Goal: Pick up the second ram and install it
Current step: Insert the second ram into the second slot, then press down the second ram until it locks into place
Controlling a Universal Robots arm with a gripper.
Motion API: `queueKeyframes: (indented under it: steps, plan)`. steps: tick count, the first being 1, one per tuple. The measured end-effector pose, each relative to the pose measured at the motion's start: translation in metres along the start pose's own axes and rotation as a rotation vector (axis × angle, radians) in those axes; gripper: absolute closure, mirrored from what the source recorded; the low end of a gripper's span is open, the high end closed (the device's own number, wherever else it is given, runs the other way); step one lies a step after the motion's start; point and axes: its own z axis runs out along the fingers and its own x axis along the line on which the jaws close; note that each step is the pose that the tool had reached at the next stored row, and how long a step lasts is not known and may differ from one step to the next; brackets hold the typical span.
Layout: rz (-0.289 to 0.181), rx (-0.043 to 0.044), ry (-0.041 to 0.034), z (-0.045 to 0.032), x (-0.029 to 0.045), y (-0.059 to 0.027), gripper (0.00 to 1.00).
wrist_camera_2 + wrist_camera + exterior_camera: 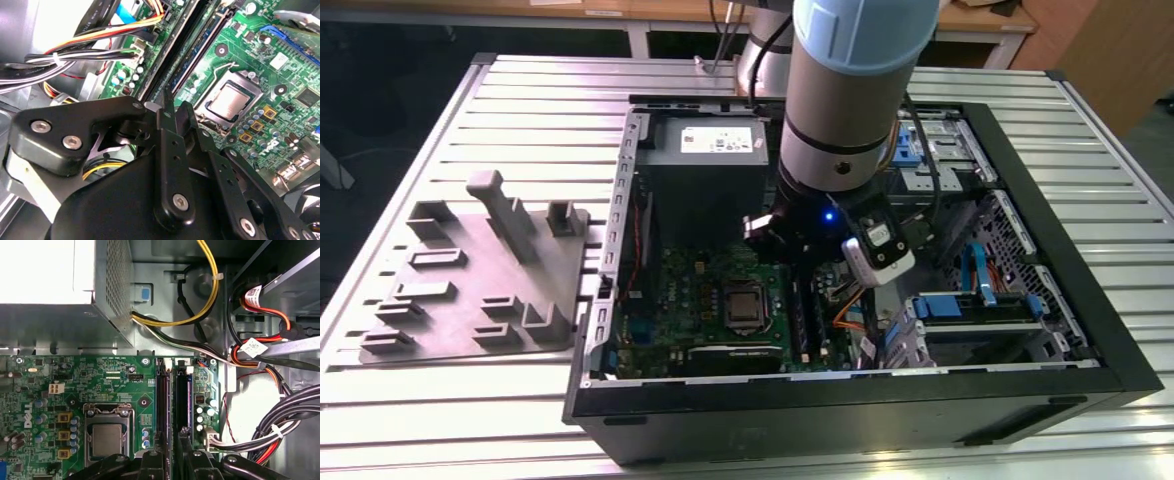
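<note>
My gripper (175, 456) (176, 111) is down inside the open computer case (854, 395), over the long black slots of the green motherboard (75, 385). Its two fingers stand close together. The second ram (188, 400) (200, 55), a thin dark stick with a blue face, stands on edge along one slot. Its end runs into the narrow gap between the fingers, which are not yet shut on it. The neighbouring slot (162, 400) looks dark and filled. In the exterior view the arm's wrist (834, 150) leaves the slots and the ram mostly in sight.
The processor socket (107, 437) (230, 102) lies beside the slots. The grey power-supply box (707, 140) (45, 270) sits at the case's far end. Bundles of coloured cables (280, 430) hang by the drive bays. A grey fixture plate (467, 280) lies outside the case, toward the exterior view's left.
</note>
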Motion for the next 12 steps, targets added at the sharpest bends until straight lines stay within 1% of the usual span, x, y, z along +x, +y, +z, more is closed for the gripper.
queueKeyframes:
  steps: [3, 5, 12]
  plan:
    - [0.0, 0.0001, 0.0, -0.0001, 0.0, 0.0, 0.76]
    - [0.0, 0.0002, 0.0, -0.0001, 0.0, 0.0, 0.89]
    - [0.0, 0.0006, 0.0, 0.0, 0.0, 0.0, 0.9]
